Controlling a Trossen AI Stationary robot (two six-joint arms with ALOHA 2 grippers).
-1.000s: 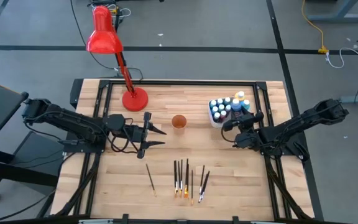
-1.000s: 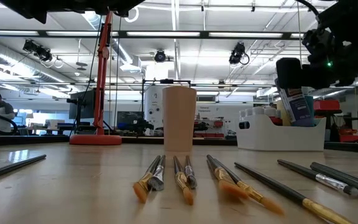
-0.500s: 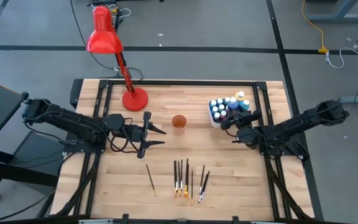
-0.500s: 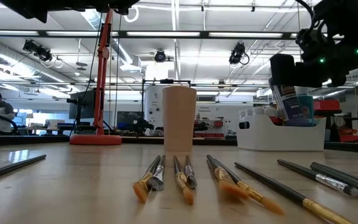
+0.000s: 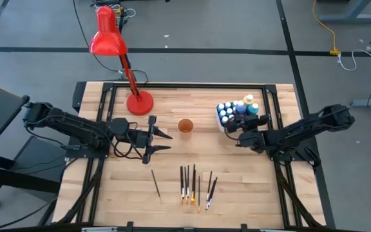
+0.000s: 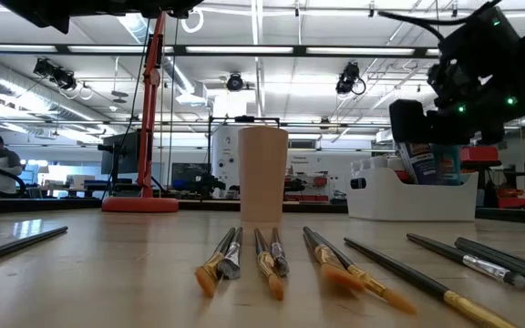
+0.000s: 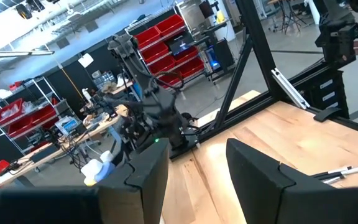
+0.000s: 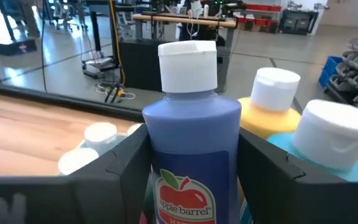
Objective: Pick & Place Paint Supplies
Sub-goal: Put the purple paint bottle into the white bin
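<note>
Since a second ago, the right gripper (image 5: 232, 127) has been lowered a little at the white tub (image 5: 223, 124), while the left arm has not shifted. A blue paint bottle (image 8: 191, 155) with a white flip cap is between the right gripper's fingers (image 8: 120, 165), in the tub, as the low view also shows (image 6: 419, 162). Behind it in the right wrist view, a yellow bottle (image 8: 269, 106) and a light-blue bottle (image 8: 328, 146) are seen close by. More bottles (image 5: 227, 111) are left standing in the tub at the table's far right.

The left gripper (image 5: 163, 140) is held over the table's left-middle, its fingers (image 7: 148, 177) spread apart with nothing between them. An orange cup (image 5: 185, 127) is set between the two grippers, and a red lamp (image 5: 108, 38) is placed at the far edge. Paintbrushes (image 5: 192, 183) are laid in a loose row near the front edge, one brush (image 5: 156, 184) lying apart to their left.
</note>
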